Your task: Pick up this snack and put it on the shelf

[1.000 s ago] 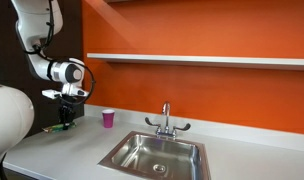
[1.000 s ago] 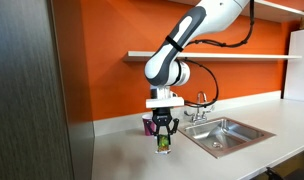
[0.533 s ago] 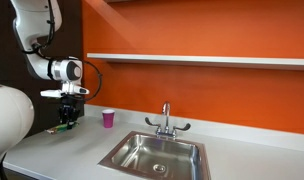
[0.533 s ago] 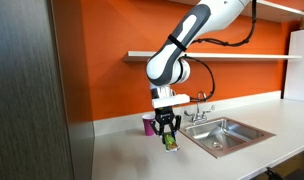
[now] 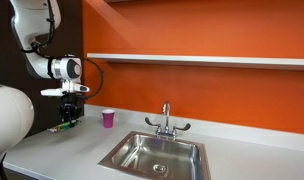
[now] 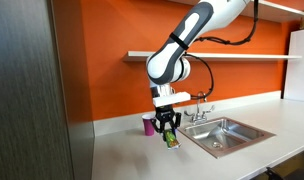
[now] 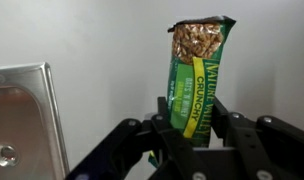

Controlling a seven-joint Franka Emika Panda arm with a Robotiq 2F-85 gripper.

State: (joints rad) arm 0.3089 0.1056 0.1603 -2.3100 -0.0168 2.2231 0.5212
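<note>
My gripper (image 7: 192,118) is shut on the snack (image 7: 195,75), a flat green oblong packet that sticks out beyond the fingers. In both exterior views the gripper (image 6: 169,128) (image 5: 67,113) hangs above the white countertop with the snack (image 6: 171,139) held below it, clear of the surface. The shelf (image 5: 192,59) (image 6: 227,56) is a long thin white ledge on the orange wall, higher than the gripper.
A small pink cup (image 5: 108,118) (image 6: 149,125) stands on the countertop near the wall. A steel sink (image 5: 157,154) (image 6: 220,132) (image 7: 22,120) with a tap (image 5: 165,120) lies beside it. A dark cabinet panel (image 6: 32,90) stands at the countertop's end.
The gripper has risen a little with the snack and shifted slightly toward the sink.
</note>
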